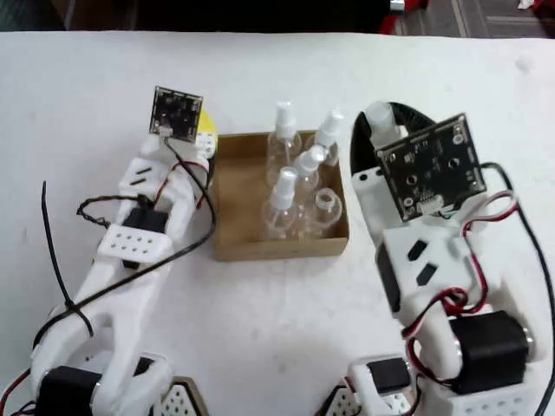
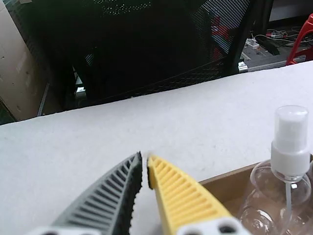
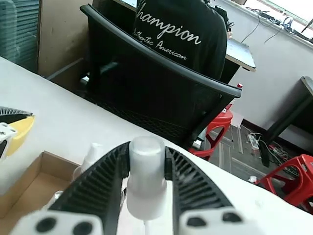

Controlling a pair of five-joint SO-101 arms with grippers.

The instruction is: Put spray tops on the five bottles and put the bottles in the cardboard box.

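Table (image 1: 260,329) white w/ box (image 1: 279,248), blk chair (image 3: 161,103) behind

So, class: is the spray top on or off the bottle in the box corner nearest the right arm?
Off: that bottle shows a bare open neck; the right pincer holds a spray top.

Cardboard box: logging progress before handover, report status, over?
Left end effector shut, empty, beside brown cardboard box. Right end effector shut on white plastic spray top. Five clear plastic bottles boxed; uncapped bottle crowded by capped neighbours.
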